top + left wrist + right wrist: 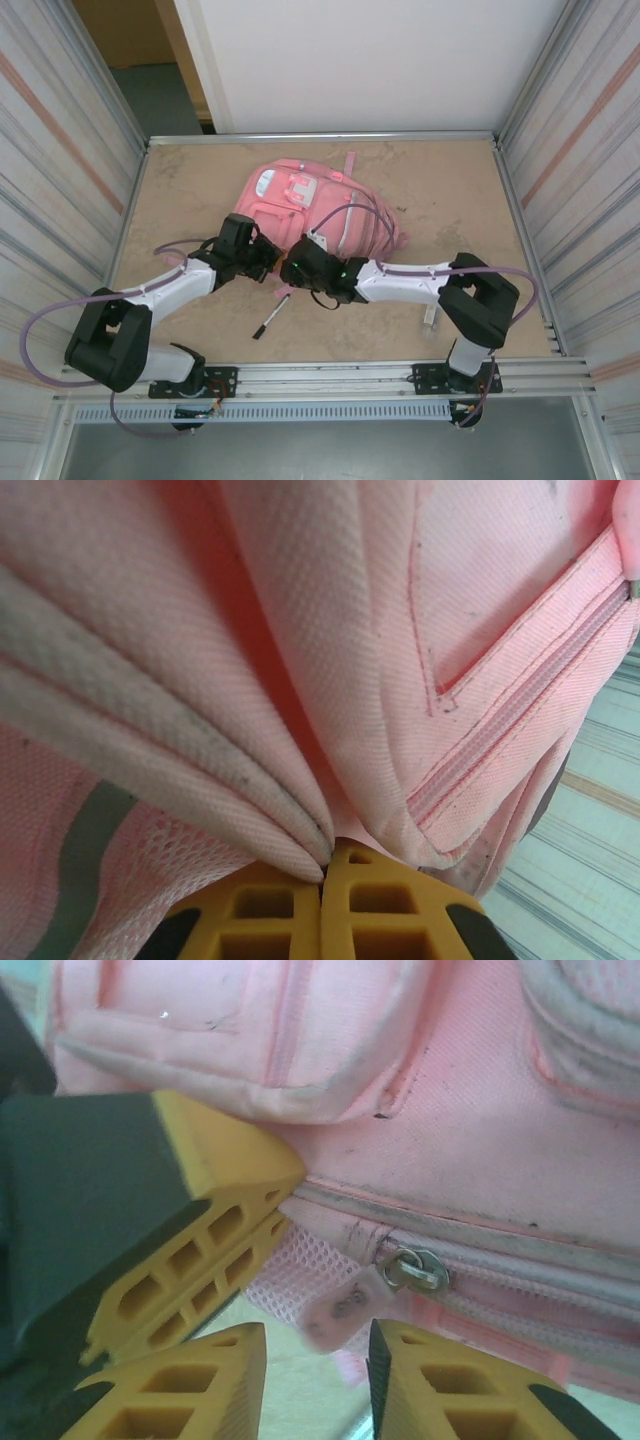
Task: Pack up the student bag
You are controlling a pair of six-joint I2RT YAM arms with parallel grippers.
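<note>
Pen (270,318) is lying loose on the table (450,200), lower centre of the top view, nearest the arm bases & just short of both grippers

R gripper (318,1345) is sitting at the near edge of the bag (320,205). In its wrist view the jaws are standing part spread at the bottom of the frame, w/ the zip tab (340,1312) hanging down into the gap between them. Tab is looking close to the right-hand finger, but I can't tell if it's touching, so nothing is being gripped yet. The zip line is running L-to-R across mid frame, so my guess is the pull needs to go along that line

L gripper (322,865) is sitting just beside it, at left in the top view, pressed together & pinching a fold of bag fabric, prob. bracing it for the zip

Bag itself is lying flat mid-table, spreading away from the grippers toward the upper centre. R arm is the nearer one to the tab
</note>
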